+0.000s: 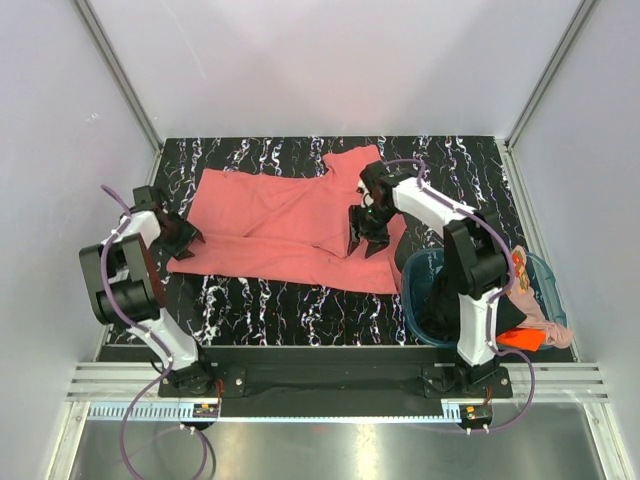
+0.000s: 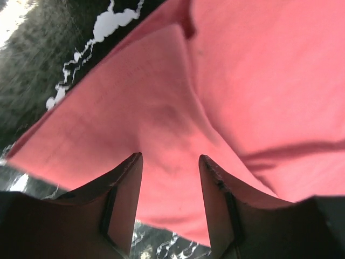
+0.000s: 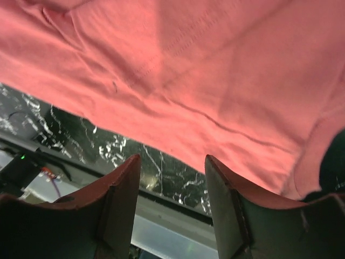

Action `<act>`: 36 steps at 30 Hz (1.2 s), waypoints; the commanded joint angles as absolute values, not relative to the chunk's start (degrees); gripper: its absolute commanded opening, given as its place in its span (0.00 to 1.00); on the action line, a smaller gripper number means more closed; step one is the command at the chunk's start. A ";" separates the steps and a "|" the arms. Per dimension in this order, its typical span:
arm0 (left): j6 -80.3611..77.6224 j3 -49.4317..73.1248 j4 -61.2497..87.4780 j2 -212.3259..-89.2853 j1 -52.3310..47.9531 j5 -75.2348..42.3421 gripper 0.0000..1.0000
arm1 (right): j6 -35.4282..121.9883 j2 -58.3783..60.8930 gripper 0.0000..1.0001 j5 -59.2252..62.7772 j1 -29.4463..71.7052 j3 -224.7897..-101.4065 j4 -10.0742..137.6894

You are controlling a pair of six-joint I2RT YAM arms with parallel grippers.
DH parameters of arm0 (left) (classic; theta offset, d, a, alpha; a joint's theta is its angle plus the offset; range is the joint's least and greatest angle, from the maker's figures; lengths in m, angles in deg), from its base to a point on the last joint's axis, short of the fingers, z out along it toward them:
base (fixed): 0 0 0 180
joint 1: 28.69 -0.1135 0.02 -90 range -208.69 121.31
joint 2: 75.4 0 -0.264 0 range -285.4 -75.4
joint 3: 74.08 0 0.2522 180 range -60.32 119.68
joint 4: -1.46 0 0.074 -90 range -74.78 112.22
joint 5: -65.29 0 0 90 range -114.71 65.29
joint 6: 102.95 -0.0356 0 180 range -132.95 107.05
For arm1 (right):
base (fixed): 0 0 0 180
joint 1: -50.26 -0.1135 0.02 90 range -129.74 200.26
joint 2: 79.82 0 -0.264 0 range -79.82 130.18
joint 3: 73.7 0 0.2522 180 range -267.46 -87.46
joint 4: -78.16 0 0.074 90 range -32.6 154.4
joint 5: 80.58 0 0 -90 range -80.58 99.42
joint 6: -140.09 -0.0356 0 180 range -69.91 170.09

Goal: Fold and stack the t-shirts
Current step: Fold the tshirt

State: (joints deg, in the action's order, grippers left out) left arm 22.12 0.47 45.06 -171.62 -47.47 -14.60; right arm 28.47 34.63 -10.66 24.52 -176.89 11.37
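Note:
A large salmon-red t-shirt [image 1: 270, 220] lies spread and wrinkled across the black marbled table [image 1: 300, 300]. My left gripper [image 1: 187, 238] hangs at the shirt's left edge. In the left wrist view the left gripper [image 2: 170, 157] is open, with the shirt [image 2: 215, 81] beyond the fingers and nothing between them. My right gripper [image 1: 368, 238] hovers over the shirt's right part. The right wrist view shows the right gripper [image 3: 172, 157] open above the shirt's near hem [image 3: 188, 65], holding nothing. Further t-shirts sit at the right: black [image 1: 440, 300], orange [image 1: 520, 338], pale pink [image 1: 545, 320].
A round teal basket [image 1: 410, 300] stands at the near right, partly behind the right arm, with the other shirts in it and draped over its rim. White walls enclose the table on three sides. A metal rail runs along the near edge.

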 commanded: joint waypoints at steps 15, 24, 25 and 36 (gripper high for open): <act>21.59 1.05 55.65 -176.75 -62.52 -24.53 0.70 | 29.35 42.79 0.62 -5.35 13.43 -182.57 12.19; 20.19 -3.02 53.81 -163.66 -60.42 -21.89 0.78 | 31.98 36.21 0.64 -4.47 13.34 -176.23 13.16; 19.14 -2.93 53.37 -161.90 -59.89 -21.81 0.78 | 32.51 35.58 0.64 -3.77 13.34 -176.06 12.99; 14.65 -7.14 28.55 -145.45 -57.00 -15.92 0.68 | 35.07 29.77 0.64 -6.13 13.69 -170.43 18.25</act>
